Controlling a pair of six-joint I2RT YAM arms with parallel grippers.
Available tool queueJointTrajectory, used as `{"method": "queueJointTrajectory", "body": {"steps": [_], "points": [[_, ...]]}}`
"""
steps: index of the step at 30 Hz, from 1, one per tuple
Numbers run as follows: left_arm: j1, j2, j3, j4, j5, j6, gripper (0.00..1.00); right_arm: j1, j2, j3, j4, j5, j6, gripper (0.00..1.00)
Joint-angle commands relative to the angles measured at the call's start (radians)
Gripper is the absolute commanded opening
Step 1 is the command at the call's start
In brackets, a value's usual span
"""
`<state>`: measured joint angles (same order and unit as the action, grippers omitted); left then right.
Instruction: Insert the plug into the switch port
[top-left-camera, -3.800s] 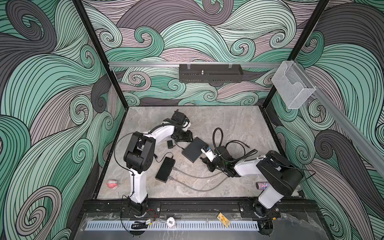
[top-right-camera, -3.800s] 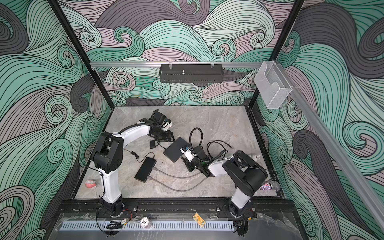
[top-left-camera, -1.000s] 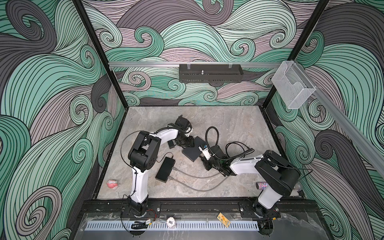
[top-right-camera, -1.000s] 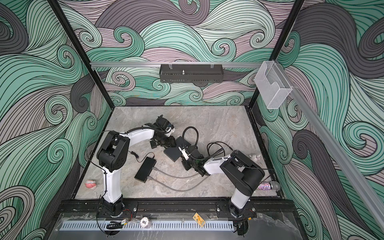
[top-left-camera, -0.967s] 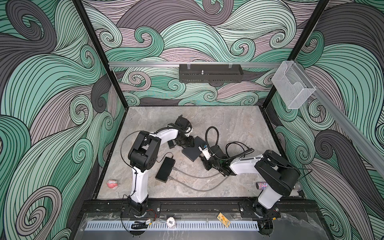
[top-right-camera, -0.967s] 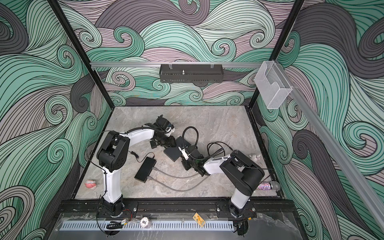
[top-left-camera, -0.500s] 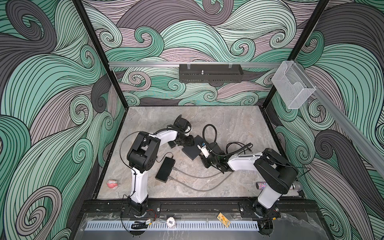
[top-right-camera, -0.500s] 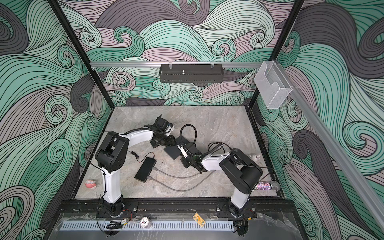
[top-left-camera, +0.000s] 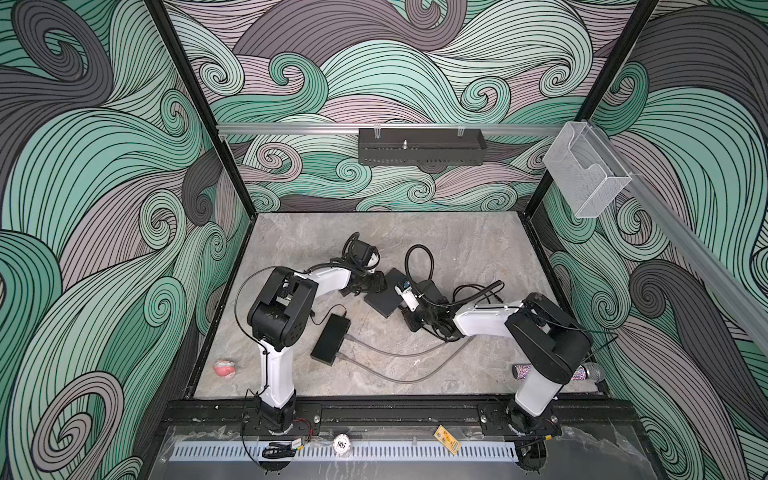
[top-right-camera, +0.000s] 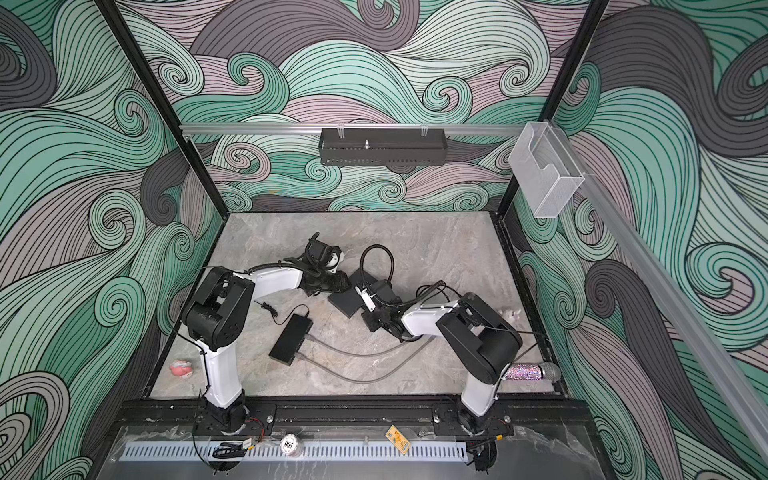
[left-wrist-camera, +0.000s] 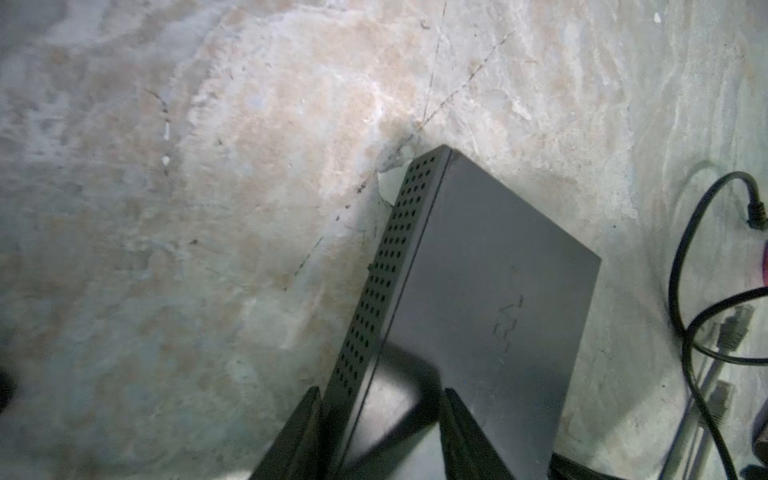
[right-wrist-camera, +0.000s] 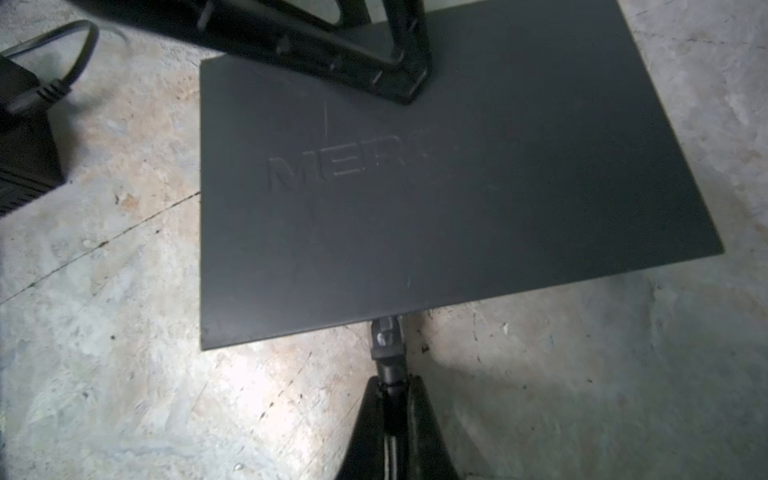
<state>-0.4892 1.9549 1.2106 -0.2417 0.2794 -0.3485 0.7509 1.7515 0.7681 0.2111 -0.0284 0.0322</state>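
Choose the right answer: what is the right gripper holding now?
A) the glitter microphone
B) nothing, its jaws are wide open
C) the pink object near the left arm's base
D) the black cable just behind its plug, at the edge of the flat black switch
D: in the right wrist view the right gripper is shut on the cable behind the plug, which meets the switch edge.

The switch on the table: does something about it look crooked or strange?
Yes. The switch lies at a slant to the table edges, its edge between the left tool's still open fingers. The right tool holds the plug at its front edge; whether it is in a port is hidden.
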Motion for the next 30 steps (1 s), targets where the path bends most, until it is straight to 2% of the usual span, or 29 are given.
{"method": "queueJointTrajectory", "body": {"steps": [1, 7, 12, 15, 18, 22, 26, 30], "points": [[-0.125, 0.056, -0.054, -0.207, 0.236, -0.041, 0.43, -0.001, 0.022, 0.114, 0.319, 0.023, -0.037, 0.0], [-0.143, 0.058, -0.066, -0.187, 0.249, -0.051, 0.43, -0.001, 0.057, 0.18, 0.323, -0.048, -0.089, 0.0], [-0.158, 0.065, -0.079, -0.163, 0.261, -0.065, 0.42, -0.017, 0.084, 0.192, 0.412, -0.157, -0.133, 0.0], [-0.163, 0.07, -0.088, -0.149, 0.267, -0.07, 0.42, -0.041, 0.114, 0.179, 0.514, -0.258, -0.126, 0.0], [-0.164, 0.073, -0.091, -0.143, 0.269, -0.073, 0.42, -0.051, 0.142, 0.173, 0.558, -0.301, -0.115, 0.0], [-0.163, 0.073, -0.091, -0.14, 0.271, -0.073, 0.42, -0.05, 0.17, 0.176, 0.549, -0.309, -0.116, 0.0], [-0.164, 0.076, -0.09, -0.14, 0.275, -0.071, 0.42, -0.05, 0.171, 0.208, 0.439, -0.303, -0.153, 0.0], [-0.164, 0.082, -0.091, -0.139, 0.277, -0.069, 0.42, -0.054, 0.156, 0.21, 0.407, -0.387, -0.202, 0.0]]}}
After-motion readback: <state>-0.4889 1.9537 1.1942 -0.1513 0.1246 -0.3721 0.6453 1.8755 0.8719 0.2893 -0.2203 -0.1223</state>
